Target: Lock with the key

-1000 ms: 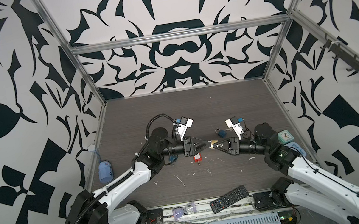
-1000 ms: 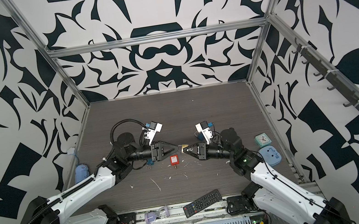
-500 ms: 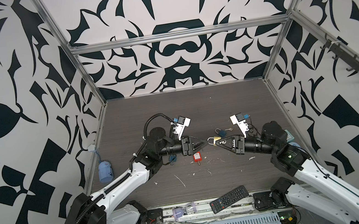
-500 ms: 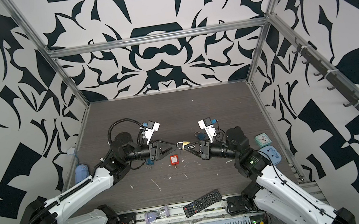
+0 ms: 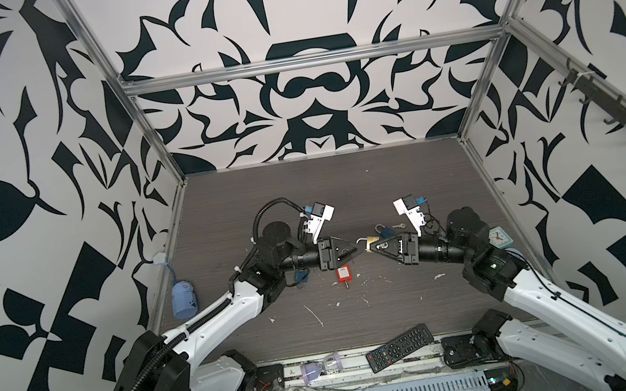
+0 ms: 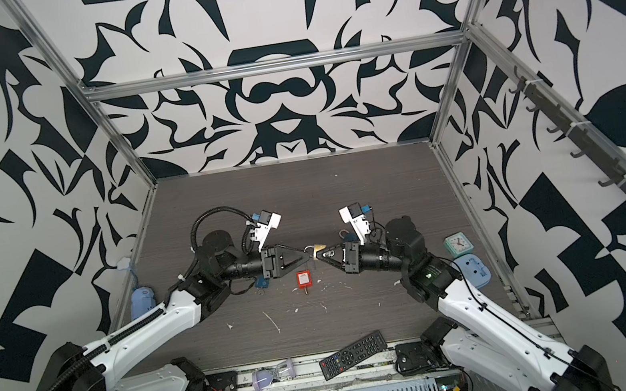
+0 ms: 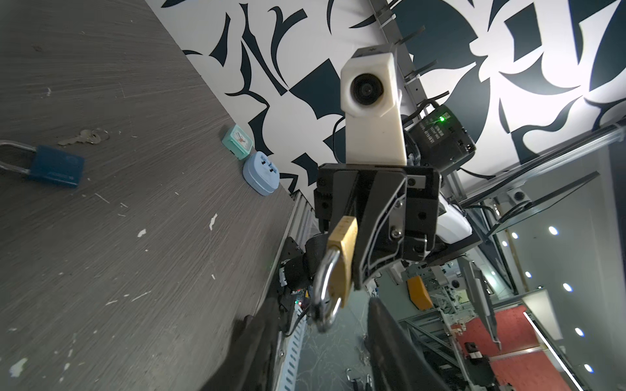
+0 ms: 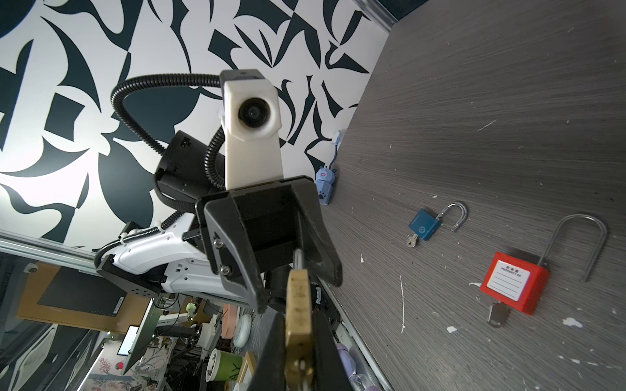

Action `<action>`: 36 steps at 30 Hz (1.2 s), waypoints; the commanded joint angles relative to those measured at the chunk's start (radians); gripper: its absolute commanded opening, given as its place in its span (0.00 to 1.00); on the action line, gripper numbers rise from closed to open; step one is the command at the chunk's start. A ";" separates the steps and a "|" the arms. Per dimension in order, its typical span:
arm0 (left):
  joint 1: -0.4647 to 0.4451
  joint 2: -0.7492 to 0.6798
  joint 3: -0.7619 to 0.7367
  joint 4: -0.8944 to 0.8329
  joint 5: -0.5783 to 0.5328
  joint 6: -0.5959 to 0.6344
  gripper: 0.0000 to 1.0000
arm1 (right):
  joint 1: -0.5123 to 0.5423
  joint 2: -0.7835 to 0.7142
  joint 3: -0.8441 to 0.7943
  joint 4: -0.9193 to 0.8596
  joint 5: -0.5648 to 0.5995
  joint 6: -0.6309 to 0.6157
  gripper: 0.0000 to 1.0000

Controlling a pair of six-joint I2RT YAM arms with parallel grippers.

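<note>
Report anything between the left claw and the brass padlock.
Nothing visible does. The right claw holds the padlock in the air, and its shackle sits between the left claw's spread fingers.

Gold padlock [image 5: 372, 243], red padlock [image 5: 343, 272]

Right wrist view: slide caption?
A brass padlock in the right gripper, shackle inside the open left gripper; red padlock, blue padlock open on table.

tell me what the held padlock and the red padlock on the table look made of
The held padlock: body looks like brass, a matte yellow-gold metal; its shackle shiny silver, probably steel. The red padlock: body seems plastic, flat even red with a white label; long shackle thin grey metal.
</note>
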 commanded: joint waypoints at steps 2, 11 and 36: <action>0.005 0.009 0.007 0.050 0.021 -0.010 0.34 | 0.010 0.002 0.041 0.085 -0.021 -0.002 0.00; 0.003 0.048 0.013 0.129 0.029 -0.045 0.08 | 0.021 0.023 0.046 0.088 -0.021 -0.005 0.00; 0.044 0.095 -0.060 0.324 0.013 -0.184 0.00 | 0.017 -0.040 0.028 0.075 0.000 -0.003 0.17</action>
